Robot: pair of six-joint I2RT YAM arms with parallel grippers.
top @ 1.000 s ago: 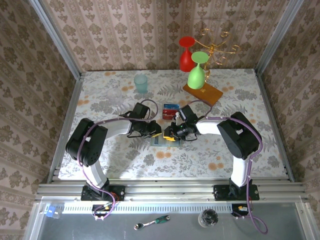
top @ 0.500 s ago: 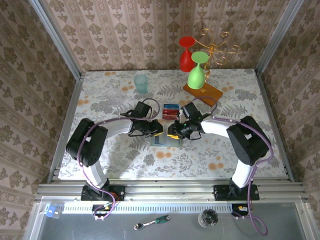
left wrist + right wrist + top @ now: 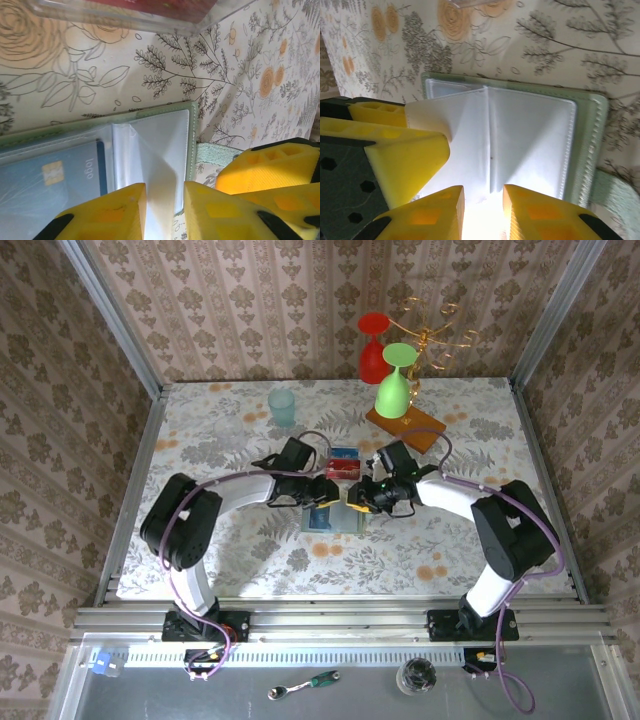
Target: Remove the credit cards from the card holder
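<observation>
- Brown damask wallpaper is covering the walls (image 3: 250, 310) rising around three sides of the tabletop (image 3: 220, 440).
- The tabletop is showing a pale floral print under even light.
- Grey metal posts (image 3: 115, 320) are standing at its far corners.
- A metal rail (image 3: 340, 621) is running along its near edge.

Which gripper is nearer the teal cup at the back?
Left. The left gripper is over the left side of the card holder, with the teal cup beyond it to the left. The right gripper is over the holder's right side, farther off.
</observation>
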